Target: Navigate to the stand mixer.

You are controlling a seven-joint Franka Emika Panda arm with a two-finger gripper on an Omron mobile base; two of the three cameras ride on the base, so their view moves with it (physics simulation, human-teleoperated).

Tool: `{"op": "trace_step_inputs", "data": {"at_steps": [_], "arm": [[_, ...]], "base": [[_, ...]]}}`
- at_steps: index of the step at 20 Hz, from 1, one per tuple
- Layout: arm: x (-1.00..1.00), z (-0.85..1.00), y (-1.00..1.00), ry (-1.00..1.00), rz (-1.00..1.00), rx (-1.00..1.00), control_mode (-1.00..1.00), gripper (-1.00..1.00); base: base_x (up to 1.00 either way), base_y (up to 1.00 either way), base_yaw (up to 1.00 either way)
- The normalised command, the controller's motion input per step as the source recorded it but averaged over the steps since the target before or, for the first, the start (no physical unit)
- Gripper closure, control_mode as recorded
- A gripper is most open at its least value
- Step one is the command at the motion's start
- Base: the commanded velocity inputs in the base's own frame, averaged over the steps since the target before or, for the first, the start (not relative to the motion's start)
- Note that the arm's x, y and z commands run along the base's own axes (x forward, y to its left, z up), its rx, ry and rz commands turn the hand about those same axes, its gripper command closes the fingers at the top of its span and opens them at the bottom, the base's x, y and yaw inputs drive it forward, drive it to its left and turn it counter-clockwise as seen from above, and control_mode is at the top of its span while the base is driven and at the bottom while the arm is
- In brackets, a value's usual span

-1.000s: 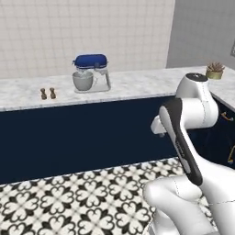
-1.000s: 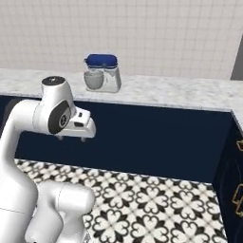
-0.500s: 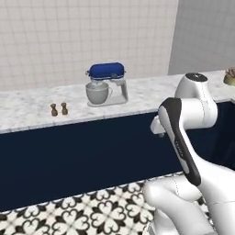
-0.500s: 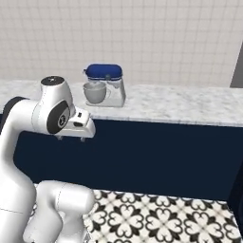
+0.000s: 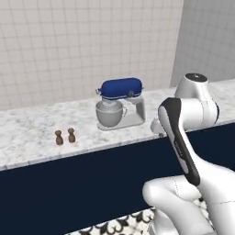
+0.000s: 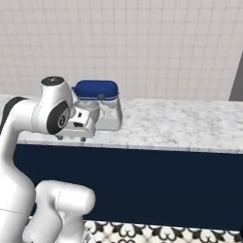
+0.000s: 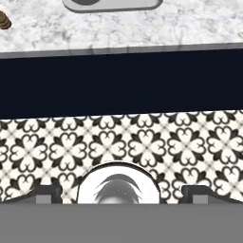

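The stand mixer (image 5: 120, 103) stands on the marble counter (image 5: 32, 131), toward the tiled back wall (image 5: 69, 46), its blue head over the silver-grey bowl and its grey base flat on the stone; in the right base view the mixer (image 6: 98, 103) sits just behind the arm's wrist, which covers part of the bowl; in the hand view its grey base (image 7: 112, 4) shows at the top edge, on the marble. Two small brown shakers (image 5: 64, 136) stand side by side on the counter, left of the mixer and nearer the front edge, apart from it; one of them (image 7: 4, 22) peeks in at the hand view's upper left corner. Dark navy cabinet fronts (image 5: 69, 188) run below the counter, between the robot and the mixer; a black-and-white patterned floor (image 7: 123, 142) lies at their foot. The gripper (image 6: 76, 130) hangs folded in front of the counter edge, above the floor; its two dark fingertips (image 7: 47, 193) show wide apart at the bottom of the hand view, jaws apart and holding nothing.
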Motion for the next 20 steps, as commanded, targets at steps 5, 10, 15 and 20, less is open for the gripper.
{"op": "trace_step_inputs", "data": {"at_steps": [5,10,15,20], "arm": [[0.0,0.0,0.0,0.0,0.0,0.0,1.0,-1.0],[0.0,0.0,0.0,0.0,0.0,0.0,1.0,-1.0],[0.0,0.0,0.0,0.0,0.0,0.0,1.0,-1.0],[0.0,0.0,0.0,0.0,0.0,0.0,1.0,-1.0]], "base": [[0.67,0.21,-0.03],[0.52,0.07,0.0],[0.56,0.05,0.0],[0.48,0.07,0.0]]}}
